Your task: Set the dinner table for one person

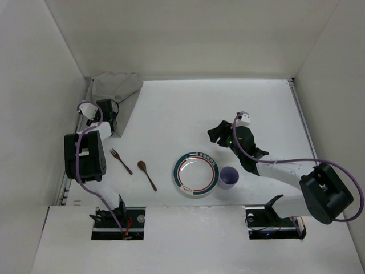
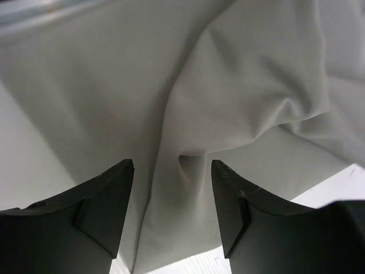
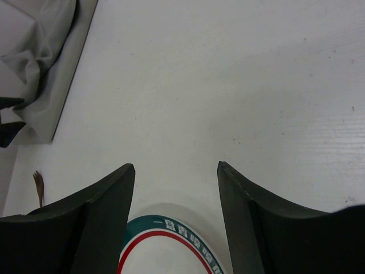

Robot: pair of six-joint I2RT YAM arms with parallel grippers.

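Observation:
The white dinner table point(image 1: 188, 108) carries a round plate point(image 1: 196, 173) with a green and red rim, a purple cup point(image 1: 228, 177) to its right, a brown wooden spoon point(image 1: 146, 174) and a brown fork point(image 1: 120, 161) to its left. A crumpled grey cloth placemat point(image 1: 117, 94) lies at the far left corner. My left gripper point(image 1: 107, 108) is open over the placemat's near edge; grey folds point(image 2: 228, 91) fill its wrist view between the fingers. My right gripper point(image 1: 217, 134) is open and empty above the table behind the plate, whose rim point(image 3: 171, 242) shows between its fingers.
White walls enclose the table on the left, back and right. The placemat point(image 3: 40, 68) and the fork's tines point(image 3: 39, 185) show at the left of the right wrist view. The arm bases stand at the near edge.

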